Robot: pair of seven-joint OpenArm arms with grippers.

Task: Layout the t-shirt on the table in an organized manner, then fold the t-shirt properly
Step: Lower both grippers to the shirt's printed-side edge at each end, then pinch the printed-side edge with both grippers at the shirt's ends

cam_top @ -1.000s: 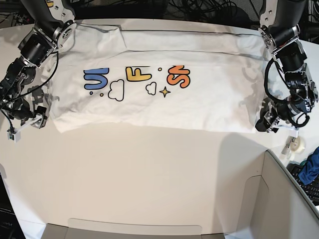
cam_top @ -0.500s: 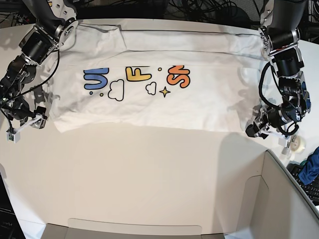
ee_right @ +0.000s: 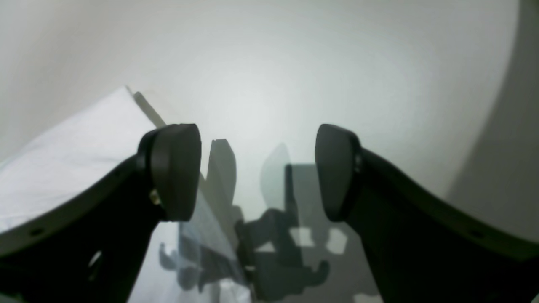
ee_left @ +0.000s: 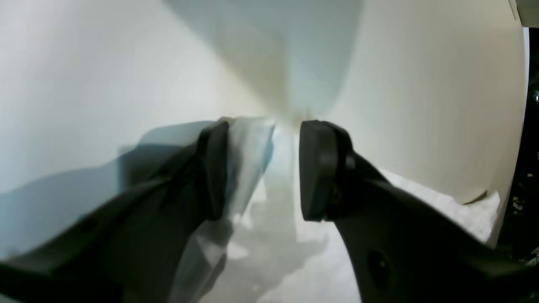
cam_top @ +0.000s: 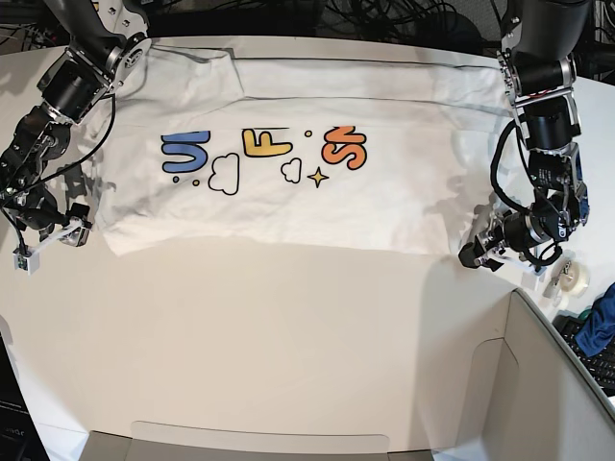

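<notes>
Currently the t-shirt (cam_top: 288, 182) lies spread flat across the far half of the table (cam_top: 288, 336), printed side up, blue, yellow and orange lettering (cam_top: 264, 149) showing. Left gripper (cam_top: 473, 255) is low at the shirt's near corner on its side, jaws apart. In the left wrist view white cloth (ee_left: 269, 235) sits between the fingers (ee_left: 320, 172), possibly some against one pad; blur makes contact hard to call, nothing pinched. Right gripper (cam_top: 72, 229) is off the opposite shirt edge, jaws spread wide, holding nothing; right wrist view shows bare table between the fingers (ee_right: 174, 168), shirt edge (ee_right: 76, 168) just beside one. Tape roll (cam_top: 575, 279) and blue cloth (cam_top: 601, 327) lie near the grey box wall (cam_top: 548, 375).
</notes>
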